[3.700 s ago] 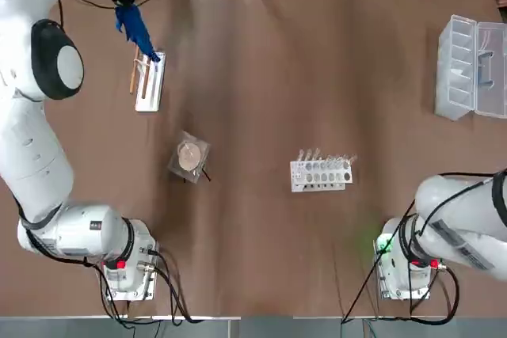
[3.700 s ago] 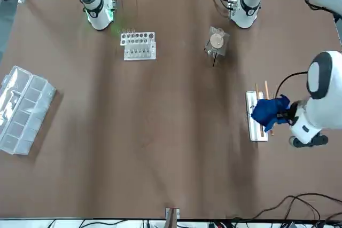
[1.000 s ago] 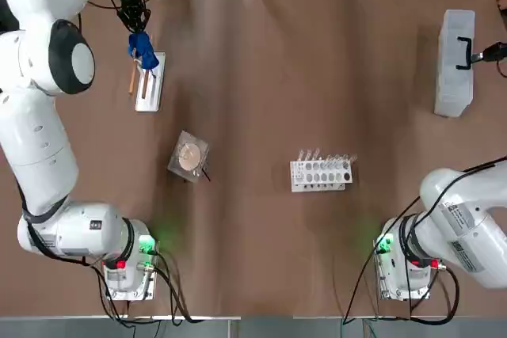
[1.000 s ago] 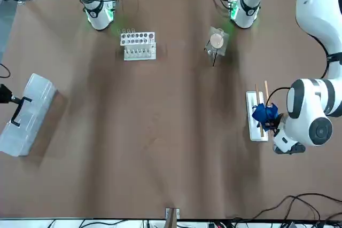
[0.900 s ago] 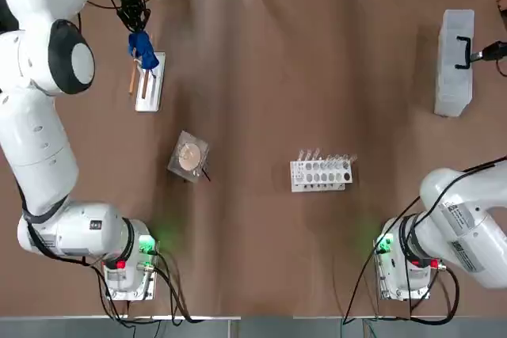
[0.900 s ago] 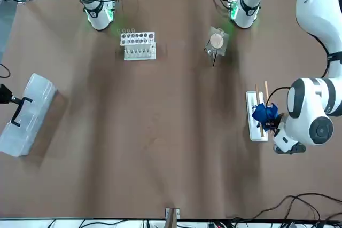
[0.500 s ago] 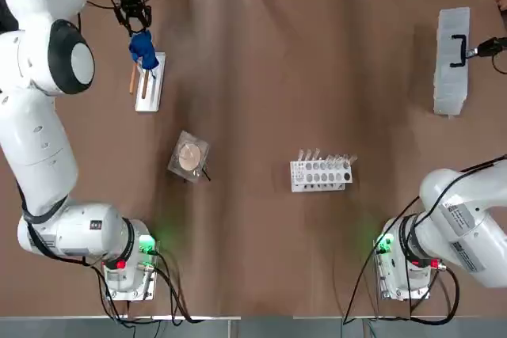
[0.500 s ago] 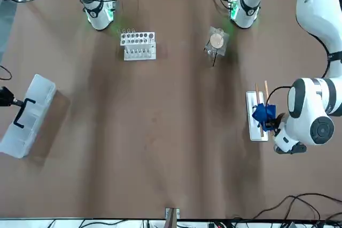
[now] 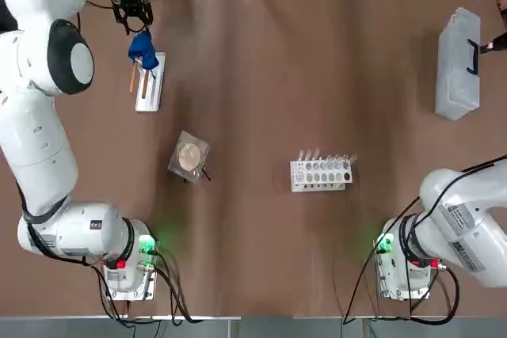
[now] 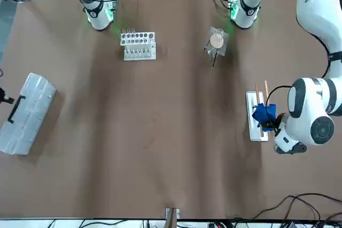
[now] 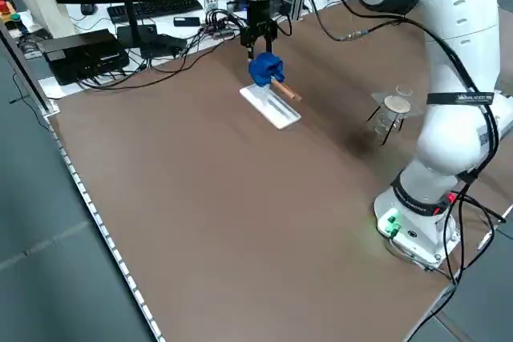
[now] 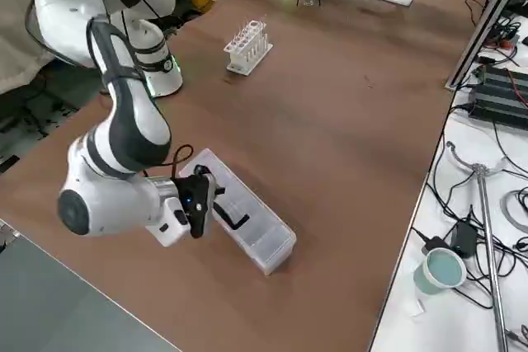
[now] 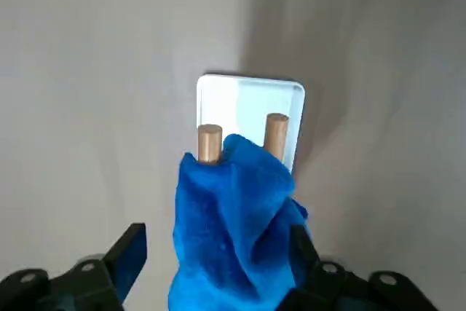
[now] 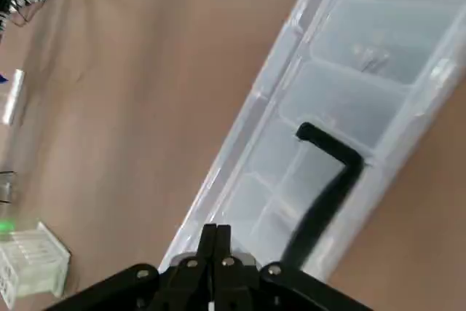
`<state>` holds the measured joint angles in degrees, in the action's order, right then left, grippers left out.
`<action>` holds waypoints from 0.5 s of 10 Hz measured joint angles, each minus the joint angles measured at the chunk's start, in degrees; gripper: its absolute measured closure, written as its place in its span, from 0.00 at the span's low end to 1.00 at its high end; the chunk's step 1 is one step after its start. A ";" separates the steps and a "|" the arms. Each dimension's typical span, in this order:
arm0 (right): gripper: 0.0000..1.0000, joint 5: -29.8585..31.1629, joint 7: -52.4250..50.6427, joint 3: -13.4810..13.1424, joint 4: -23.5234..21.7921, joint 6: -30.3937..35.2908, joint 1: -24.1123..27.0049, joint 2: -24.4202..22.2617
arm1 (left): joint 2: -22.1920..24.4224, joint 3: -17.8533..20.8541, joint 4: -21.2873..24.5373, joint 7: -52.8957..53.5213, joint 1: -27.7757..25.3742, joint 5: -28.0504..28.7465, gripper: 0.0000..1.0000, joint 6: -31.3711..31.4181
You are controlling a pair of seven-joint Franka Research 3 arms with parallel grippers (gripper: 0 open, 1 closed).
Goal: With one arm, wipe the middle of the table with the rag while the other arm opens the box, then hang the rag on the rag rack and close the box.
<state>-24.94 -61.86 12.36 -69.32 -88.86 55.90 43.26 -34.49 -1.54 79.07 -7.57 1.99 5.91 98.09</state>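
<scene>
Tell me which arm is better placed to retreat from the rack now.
Left: its hand is open right above the rag draped on the rag rack; the right hand is across the table by the box.

- We see the rag [image 11: 266,67] bunched over the wooden rods of the rag rack [image 11: 272,105], near 12 o'clock on the table [image 11: 200,198].
- Left gripper [image 11: 259,38] sits directly above the rag, fingers spread.
- A wrapped tan disc [image 11: 393,107] stands at 3 o'clock, by the arm.
</scene>
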 joint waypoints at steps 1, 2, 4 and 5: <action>0.97 1.59 1.97 0.20 2.11 0.71 -0.34 -0.96 | 1.80 -0.02 -0.75 -0.01 0.00 -0.38 0.08 0.28; 0.97 3.61 5.04 0.64 3.22 1.01 -1.54 -2.55 | 4.46 -0.04 -1.54 -0.08 0.03 -1.48 0.00 0.33; 0.95 9.36 13.10 0.98 4.06 1.03 -7.83 -7.27 | 11.12 -0.09 -2.12 -0.14 0.12 -5.11 0.00 -0.01; 0.94 12.34 18.44 1.05 4.14 1.01 -11.67 -9.76 | 14.64 -0.08 -2.18 -0.15 0.11 -6.45 0.00 -1.78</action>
<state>-12.60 -43.43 13.41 -65.18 -87.84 44.23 33.51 -19.85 -1.63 76.89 -7.72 2.10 -0.54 96.32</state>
